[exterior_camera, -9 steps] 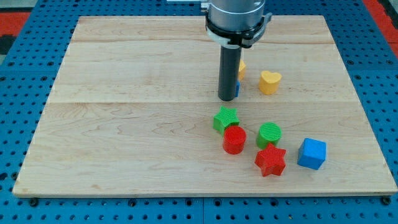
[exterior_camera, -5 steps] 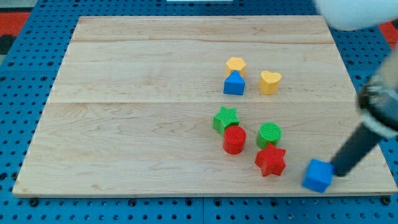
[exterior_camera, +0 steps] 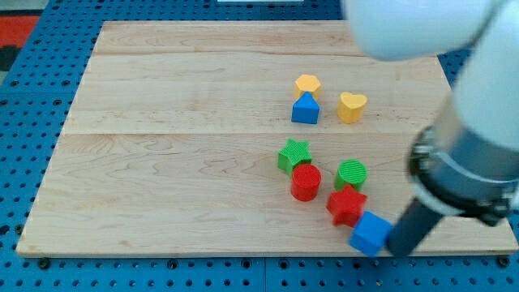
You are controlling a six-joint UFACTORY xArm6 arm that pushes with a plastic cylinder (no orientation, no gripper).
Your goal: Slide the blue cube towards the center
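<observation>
The blue cube (exterior_camera: pixel 370 234) lies near the board's bottom edge at the view's lower right, tilted and touching the red star (exterior_camera: pixel 345 205) at its upper left. My tip (exterior_camera: pixel 399 250) presses against the cube's right side, just at the board's bottom edge. The dark rod rises up and to the right into the large blurred arm.
A red cylinder (exterior_camera: pixel 306 182), a green star (exterior_camera: pixel 293 154) and a green cylinder (exterior_camera: pixel 351 174) cluster just above the red star. A blue triangle (exterior_camera: pixel 305 109), a yellow hexagon (exterior_camera: pixel 307 83) and a yellow heart (exterior_camera: pixel 352 106) lie higher up. The wooden board (exterior_camera: pixel 162 162) ends right below the cube.
My tip went from the blue triangle to the right of the blue cube and pushed it down and left against the red star, which shifted slightly left.
</observation>
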